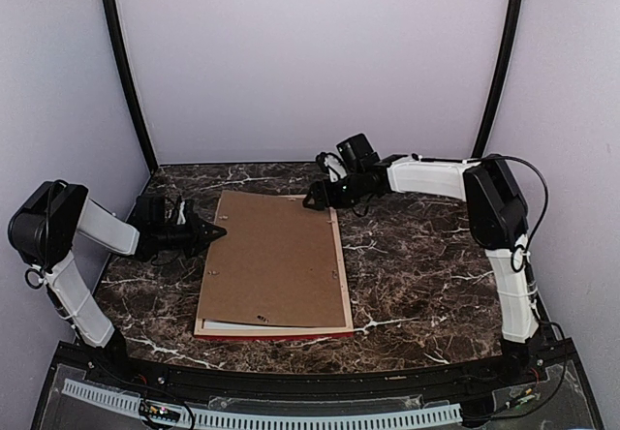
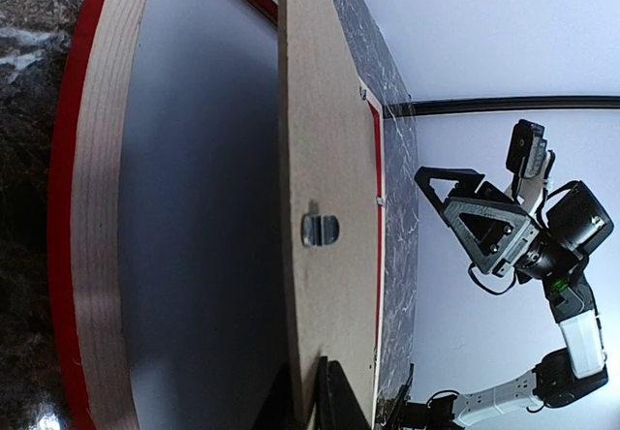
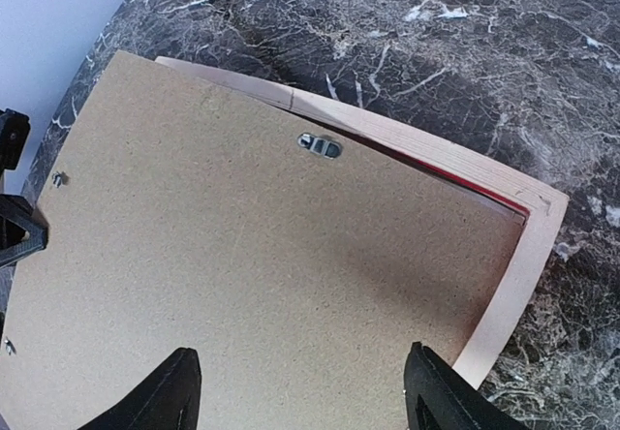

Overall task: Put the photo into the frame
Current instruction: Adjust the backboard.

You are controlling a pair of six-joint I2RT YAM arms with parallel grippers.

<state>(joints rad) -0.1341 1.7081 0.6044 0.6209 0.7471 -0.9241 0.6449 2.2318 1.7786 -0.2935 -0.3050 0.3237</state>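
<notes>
The photo itself is not visible in any view; if it is already in place, it is hidden under the brown backing board [image 1: 271,261]. The frame [image 1: 345,280] lies face down on the table [image 1: 426,285], left of the middle, its long axis running from the near edge toward the far edge with a slight lean. The board covers almost all of it, leaving the pale wood right rail and a red strip along the near side showing. The left claw [image 1: 215,230] meets the board on the far part of its left long side and is clenched on that edge. In the left wrist view the board's edge runs down between the fingers, and that side looks lifted off the frame. A pale grey surface [image 2: 203,207] shows beneath, pane or mat I cannot tell. The right claw [image 1: 312,199] hangs over the board's far right corner, released, its fingers [image 3: 179,391] spread wide and holding nothing, with the hanger clip [image 3: 320,144] just ahead. The left arm has the only grip, so the next move probably depends on it.
</notes>
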